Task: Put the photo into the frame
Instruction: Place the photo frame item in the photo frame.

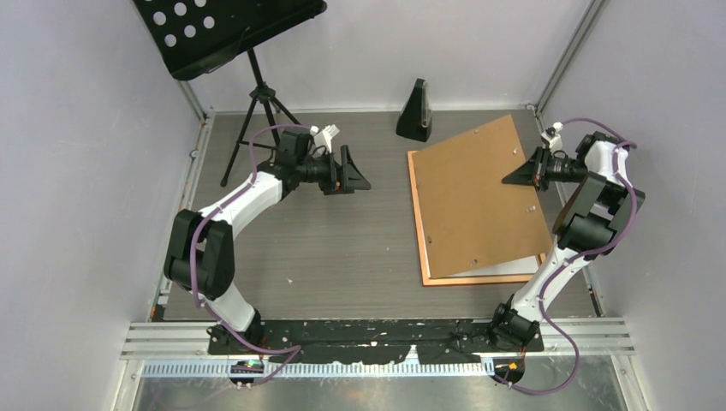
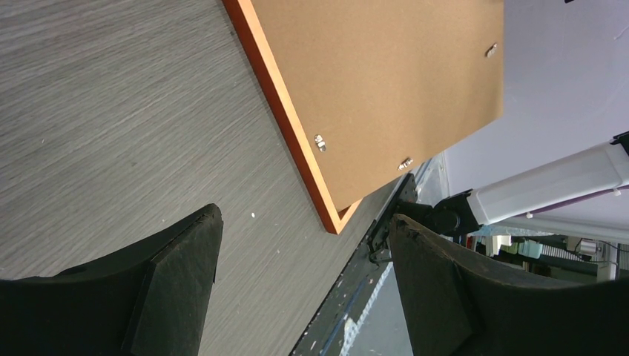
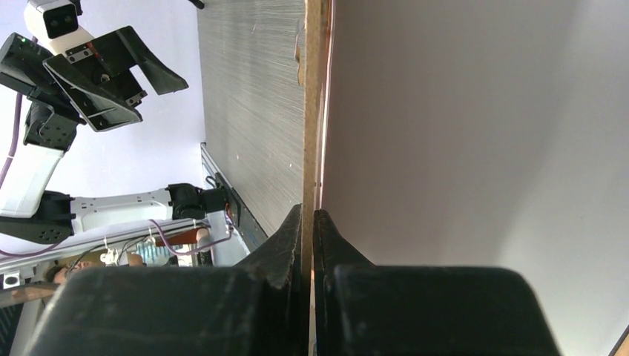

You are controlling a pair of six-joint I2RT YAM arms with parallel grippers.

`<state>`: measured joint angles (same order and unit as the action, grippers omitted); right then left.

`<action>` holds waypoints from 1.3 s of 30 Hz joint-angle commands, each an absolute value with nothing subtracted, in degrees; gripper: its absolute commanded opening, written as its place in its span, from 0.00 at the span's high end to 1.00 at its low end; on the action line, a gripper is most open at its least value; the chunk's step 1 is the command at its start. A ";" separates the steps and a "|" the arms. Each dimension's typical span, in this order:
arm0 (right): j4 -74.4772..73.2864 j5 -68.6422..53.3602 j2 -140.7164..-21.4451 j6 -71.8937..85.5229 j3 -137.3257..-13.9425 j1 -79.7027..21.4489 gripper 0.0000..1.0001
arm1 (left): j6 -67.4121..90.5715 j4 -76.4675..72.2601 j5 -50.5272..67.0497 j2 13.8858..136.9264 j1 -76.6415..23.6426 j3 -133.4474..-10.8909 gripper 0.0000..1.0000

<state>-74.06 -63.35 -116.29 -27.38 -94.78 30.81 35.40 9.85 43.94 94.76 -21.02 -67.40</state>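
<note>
The frame [image 1: 417,218] lies flat on the right half of the table [image 1: 342,248]. Its long sides run away from the arms and its short sides run across. Only its orange left side and near side show, because a brown board [image 1: 475,201] covers the rest.

The board sits over the frame like a half-open lid. Its left edge is down along the frame's left side and its right edge is lifted clear, so it slopes up to the right. Its far right corner swings out past the frame.

The photo [image 1: 505,268] is in the frame under the board. All I can see of it from above is a thin white strip at the near end, between the board's edge and the frame's near side. I cannot tell which way its picture faces.

The right hand [image 1: 516,175] is clenched on the board's raised right edge. In its own camera the thin brown edge [image 3: 311,111] runs straight up from between the two closed fingers [image 3: 285,237].

The left hand [image 1: 355,171] is spread wide and grasps nothing. It hangs above bare table left of the frame, well apart from it and pointing toward it. Its camera looks at the frame's near left corner [image 2: 280,111] and the board [image 2: 386,81] above it.

A black stand [image 1: 231,34] is at the far left.
</note>
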 commanded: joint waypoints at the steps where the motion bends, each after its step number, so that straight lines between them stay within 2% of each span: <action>1: -74.95 -67.86 -115.69 -26.35 -93.76 30.41 0.94 | 34.28 9.75 43.73 93.34 -21.36 -69.81 0.19; 11: -75.34 -69.06 -114.14 -28.56 -89.70 30.48 0.95 | 34.10 9.88 43.61 93.08 -21.36 -69.70 0.19; 23: -79.71 -69.50 -113.99 -32.37 -90.48 31.81 0.95 | 34.10 9.79 43.59 92.98 -21.36 -69.73 0.19; 39: -75.10 -67.25 -115.93 -29.96 -88.47 30.38 0.95 | 34.10 9.89 43.59 93.23 -21.35 -69.72 0.18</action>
<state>-73.95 -65.41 -116.29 -31.14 -88.40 31.22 35.29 10.15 43.53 94.76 -21.02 -67.40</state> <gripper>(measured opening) 0.086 0.815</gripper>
